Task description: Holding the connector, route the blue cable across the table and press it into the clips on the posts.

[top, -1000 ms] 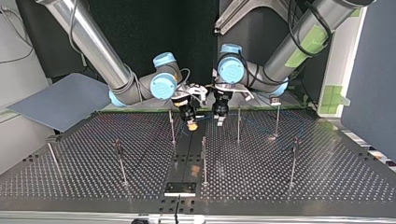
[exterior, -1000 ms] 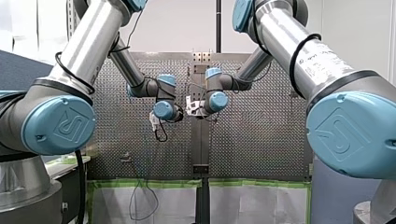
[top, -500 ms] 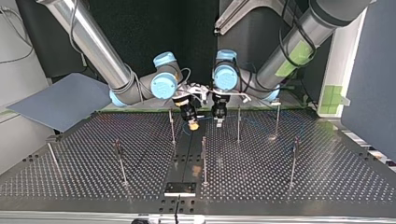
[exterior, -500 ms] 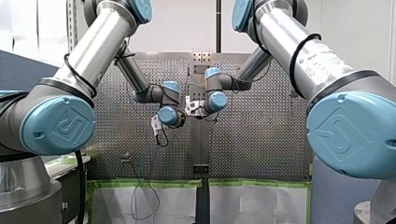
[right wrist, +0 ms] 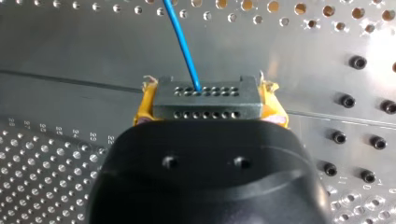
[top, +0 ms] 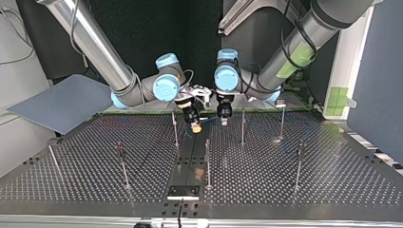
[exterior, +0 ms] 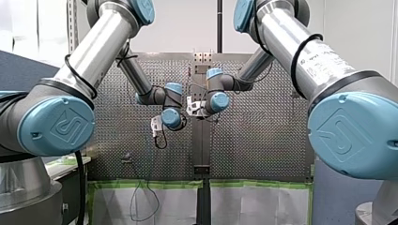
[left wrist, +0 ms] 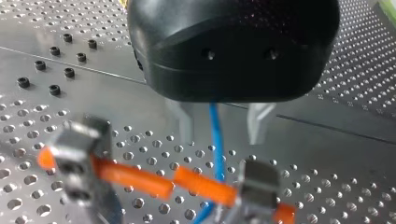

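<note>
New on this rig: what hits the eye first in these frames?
The big silver arms fill the front view, my left arm and my right arm, meeting over the perforated table. In the right wrist view my right gripper is shut on the dark connector, yellow pads at its sides. The blue cable leaves it and, in the left wrist view, runs between my left gripper's open jaws.

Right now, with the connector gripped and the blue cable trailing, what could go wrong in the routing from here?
1. My left gripper is open around the blue cable, so the cable could slip out sideways.
2. My right gripper, shut on the connector, hangs close beside it; they might collide.
3. The cable could snag a post nearby.
</note>
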`<state>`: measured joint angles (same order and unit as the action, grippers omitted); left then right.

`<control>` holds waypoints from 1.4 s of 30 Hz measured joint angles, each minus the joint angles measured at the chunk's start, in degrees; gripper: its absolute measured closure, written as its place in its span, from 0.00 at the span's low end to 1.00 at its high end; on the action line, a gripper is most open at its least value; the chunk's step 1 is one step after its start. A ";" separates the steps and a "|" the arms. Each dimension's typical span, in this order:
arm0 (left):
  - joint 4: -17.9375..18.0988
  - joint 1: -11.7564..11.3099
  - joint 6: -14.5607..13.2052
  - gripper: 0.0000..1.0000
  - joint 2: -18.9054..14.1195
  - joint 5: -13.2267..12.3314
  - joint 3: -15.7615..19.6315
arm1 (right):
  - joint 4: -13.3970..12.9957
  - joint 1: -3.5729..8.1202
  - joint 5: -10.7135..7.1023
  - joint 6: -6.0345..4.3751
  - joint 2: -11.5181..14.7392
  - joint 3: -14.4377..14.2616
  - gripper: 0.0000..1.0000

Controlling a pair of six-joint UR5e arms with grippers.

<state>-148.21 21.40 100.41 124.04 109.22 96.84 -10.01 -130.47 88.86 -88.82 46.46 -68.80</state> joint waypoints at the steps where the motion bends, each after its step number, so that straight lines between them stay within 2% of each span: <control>1: 0.07 0.09 -0.02 0.90 0.00 0.29 0.00 | 0.00 0.02 0.00 -0.01 0.00 0.00 1.00; 2: 0.14 0.18 -0.03 1.00 0.00 0.55 0.00 | -0.03 0.05 0.00 -0.02 0.00 0.00 1.00; 12: -0.15 1.02 0.12 1.00 -0.06 1.33 -0.01 | 0.04 0.08 -0.03 0.07 0.00 0.01 1.00; 17: -1.61 1.29 0.65 1.00 -0.41 2.97 0.00 | 0.49 0.02 -0.10 0.37 0.42 0.01 1.00; 21: -3.10 1.46 1.03 1.00 -1.92 5.13 0.65 | 1.44 0.04 -0.12 0.14 1.98 -0.09 1.00; 27: -3.91 1.35 2.18 1.00 -4.90 6.79 1.85 | 2.69 0.28 -0.17 -1.05 4.94 -0.72 1.00; 42: -5.05 2.05 2.30 1.00 -12.49 6.13 2.97 | 3.98 0.34 0.02 -2.09 9.72 -4.50 1.00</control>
<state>-153.25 23.45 102.71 111.55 115.35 99.81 -6.03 -130.13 88.88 -90.91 56.18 -73.29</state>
